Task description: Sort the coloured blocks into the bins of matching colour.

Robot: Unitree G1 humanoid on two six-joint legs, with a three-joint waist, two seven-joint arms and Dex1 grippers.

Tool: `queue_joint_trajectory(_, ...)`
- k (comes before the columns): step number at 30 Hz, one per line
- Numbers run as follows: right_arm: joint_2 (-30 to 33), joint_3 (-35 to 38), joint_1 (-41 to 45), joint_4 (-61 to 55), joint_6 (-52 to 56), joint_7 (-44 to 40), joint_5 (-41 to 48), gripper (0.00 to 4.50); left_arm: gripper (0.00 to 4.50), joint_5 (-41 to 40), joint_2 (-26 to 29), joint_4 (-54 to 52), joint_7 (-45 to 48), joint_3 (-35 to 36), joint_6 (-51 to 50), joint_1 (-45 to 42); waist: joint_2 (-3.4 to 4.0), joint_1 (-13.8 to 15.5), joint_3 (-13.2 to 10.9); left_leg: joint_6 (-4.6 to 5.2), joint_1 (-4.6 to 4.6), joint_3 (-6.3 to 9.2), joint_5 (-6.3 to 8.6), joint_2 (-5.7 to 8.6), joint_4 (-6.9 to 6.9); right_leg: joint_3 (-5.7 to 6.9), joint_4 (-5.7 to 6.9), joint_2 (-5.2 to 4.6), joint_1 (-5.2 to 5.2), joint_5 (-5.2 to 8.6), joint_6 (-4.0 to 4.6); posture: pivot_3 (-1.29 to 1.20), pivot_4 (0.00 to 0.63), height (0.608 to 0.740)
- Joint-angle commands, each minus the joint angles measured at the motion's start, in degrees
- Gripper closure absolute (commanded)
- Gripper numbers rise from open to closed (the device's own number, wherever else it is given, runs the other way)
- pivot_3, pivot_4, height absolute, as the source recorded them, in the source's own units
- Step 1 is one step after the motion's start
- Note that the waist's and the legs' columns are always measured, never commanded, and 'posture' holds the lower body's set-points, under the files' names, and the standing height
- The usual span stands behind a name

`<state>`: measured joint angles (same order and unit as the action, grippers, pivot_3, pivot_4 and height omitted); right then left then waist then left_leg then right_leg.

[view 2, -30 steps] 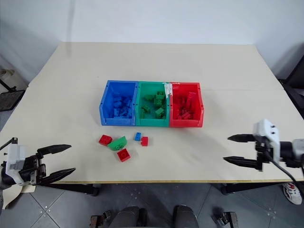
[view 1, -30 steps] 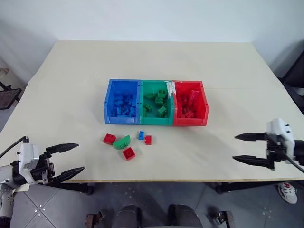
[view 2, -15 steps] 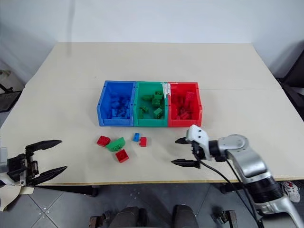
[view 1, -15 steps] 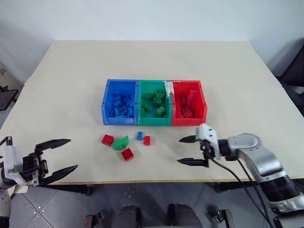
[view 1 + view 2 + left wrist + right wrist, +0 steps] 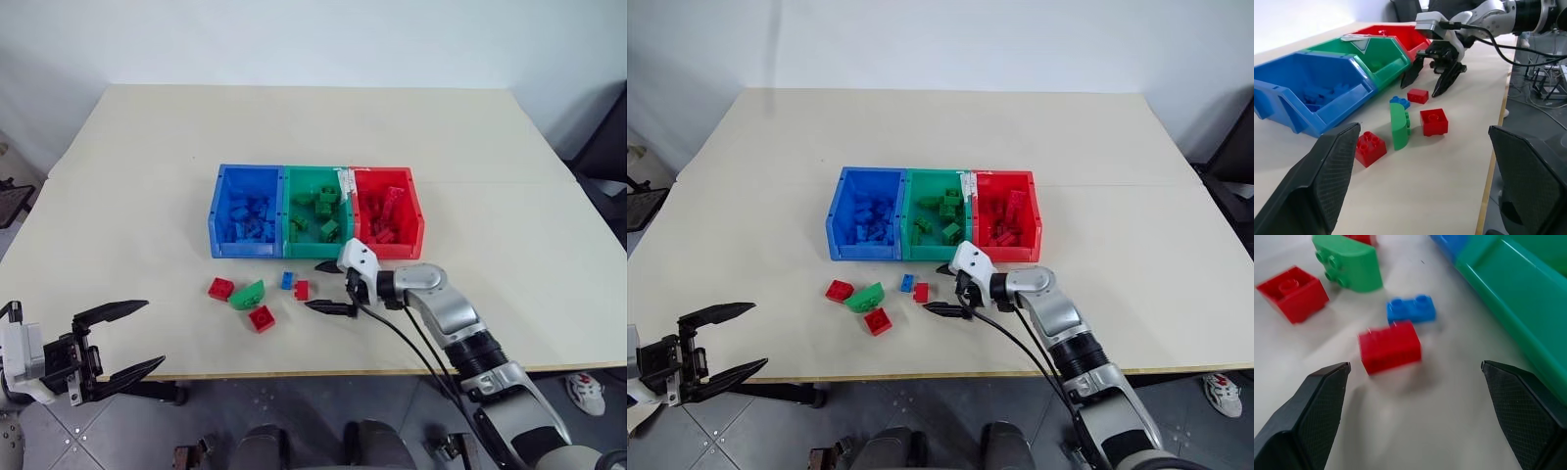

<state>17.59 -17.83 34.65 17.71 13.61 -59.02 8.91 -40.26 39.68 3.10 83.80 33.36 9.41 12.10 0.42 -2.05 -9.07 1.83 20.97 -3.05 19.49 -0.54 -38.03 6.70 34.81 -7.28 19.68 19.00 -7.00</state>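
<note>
Room is left around the red block (image 5: 1389,346), framed by the spread right gripper (image 5: 325,287) at its 3 o'clock, while the left gripper (image 5: 125,342), also spread, is held off the table (image 5: 509,235) edge at 8 o'clock.

Three bins stand in a row on the surface (image 5: 118,166): one blue bin (image 5: 217,211), one green bin (image 5: 289,245), one red bin (image 5: 419,211). Each holds a heap of bricks too jumbled to count.

Five loose bricks lie before them: three red bricks (image 5: 221,288) (image 5: 262,318) (image 5: 303,290), one blue brick (image 5: 288,280) and one curved green brick (image 5: 248,294).

Two claws, left claw (image 5: 125,341) and right claw (image 5: 325,286).
</note>
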Motion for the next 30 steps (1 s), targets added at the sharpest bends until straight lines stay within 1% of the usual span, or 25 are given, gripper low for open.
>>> queue_joint_trajectory(1,-2.37,-1.81,1.25,2.0,-1.06,-0.37,-1.34,0.0,0.03,-1.34,-0.1,-1.95,-0.71,1.65,0.11,0.79,0.0,-0.03,0.0,0.0,0.0,0.01,0.0,0.0,0.0,0.0,0.01,0.0,0.0,0.0,0.0,0.0,0.15,0.74)
queue_joint_trajectory(5,-3.3,-2.44,1.51,2.83,-1.84,-0.67,-2.35,0.0,0.03,-1.24,0.01,-2.02,-1.28,1.78,0.16,0.62,0.0,-0.1,0.0,-0.01,-0.01,0.06,0.01,0.01,0.0,0.0,0.09,0.0,0.02,0.0,0.0,0.0,0.15,0.74)
queue_joint_trajectory(7,-2.72,-2.8,1.34,2.89,-0.41,-0.88,-2.7,0.4,0.0,-1.01,0.11,-1.51,-1.37,1.77,0.43,0.3,0.0,-0.09,0.0,-0.01,0.0,0.13,0.01,0.04,0.0,0.0,0.14,-0.02,0.02,0.0,0.0,0.0,0.15,0.74)
queue_joint_trajectory(9,-2.05,-2.58,0.63,2.45,-1.11,-0.83,-3.08,0.92,0.0,-0.84,0.16,-1.54,-1.83,1.6,0.42,-0.09,0.02,-0.08,-0.01,-0.02,-0.01,0.17,0.01,0.05,0.0,0.0,0.15,-0.03,0.01,0.0,0.0,0.0,0.15,0.74)
queue_joint_trajectory(12,-1.14,-1.4,-0.39,0.86,-1.43,0.24,-3.23,2.0,0.0,-0.53,0.31,-1.08,-2.22,1.22,0.56,-1.04,0.02,-0.02,-0.01,-0.02,0.0,0.21,0.01,0.07,0.0,0.0,0.16,-0.03,0.01,0.0,0.0,0.0,0.15,0.74)
queue_joint_trajectory(15,0.07,-0.38,-1.63,-2.24,-0.64,0.46,-2.62,2.94,0.0,-0.08,0.45,0.15,-2.1,0.6,0.82,-2.58,0.01,0.18,-0.01,-0.02,0.01,0.27,0.01,0.12,0.01,0.0,0.15,-0.06,-0.01,0.0,0.0,0.0,0.15,0.74)
queue_joint_trajectory(18,1.04,0.79,-2.71,-5.98,0.3,0.28,-1.22,3.0,0.0,0.32,0.51,1.72,-1.43,0.1,1.16,-4.12,0.01,0.29,-0.01,-0.02,0.01,0.31,0.01,0.19,0.01,0.01,0.14,-0.11,-0.03,0.0,0.0,0.0,0.15,0.74)
queue_joint_trajectory(22,3.59,3.64,-4.28,-14.61,6.34,-0.67,2.97,3.0,0.0,0.17,0.64,3.37,-0.46,-0.57,1.22,-5.87,0.05,0.31,-0.03,-0.01,0.08,0.35,0.01,0.24,0.01,0.03,0.12,-0.13,0.0,0.0,0.0,0.0,0.15,0.74)
queue_joint_trajectory(25,9.92,11.09,-6.43,-25.0,15.03,-2.47,11.18,3.0,0.0,0.82,1.31,6.17,0.45,-1.01,1.62,-7.86,0.19,0.57,-0.11,0.0,0.12,0.41,0.01,0.26,0.01,0.08,0.03,-0.15,-0.02,0.0,0.0,0.0,0.15,0.74)
queue_joint_trajectory(26,11.56,14.42,-6.05,-25.6,16.74,-0.65,12.19,3.0,0.0,1.08,1.51,7.1,0.69,-1.22,1.85,-8.67,0.19,0.57,-0.12,0.01,0.12,0.44,0.01,0.28,0.01,0.09,0.02,-0.17,-0.05,0.0,0.0,0.0,0.15,0.74)
queue_joint_trajectory(28,12.52,18.09,-4.29,-23.05,16.89,3.89,11.53,3.0,0.0,1.4,1.65,8.05,0.71,-1.65,2.09,-9.88,0.13,0.53,-0.08,0.03,0.12,0.47,0.01,0.31,0.01,0.14,-0.07,-0.19,-0.11,0.0,0.0,0.0,0.15,0.74)
queue_joint_trajectory(30,12.51,19.3,-3.05,-20.97,16.34,6.19,10.92,3.0,0.0,1.52,1.62,8.46,0.76,-1.88,2.21,-10.46,0.13,0.44,-0.08,0.03,0.1,0.46,0.0,0.31,0.01,0.17,-0.11,-0.19,-0.15,0.0,0.0,0.0,0.15,0.74)
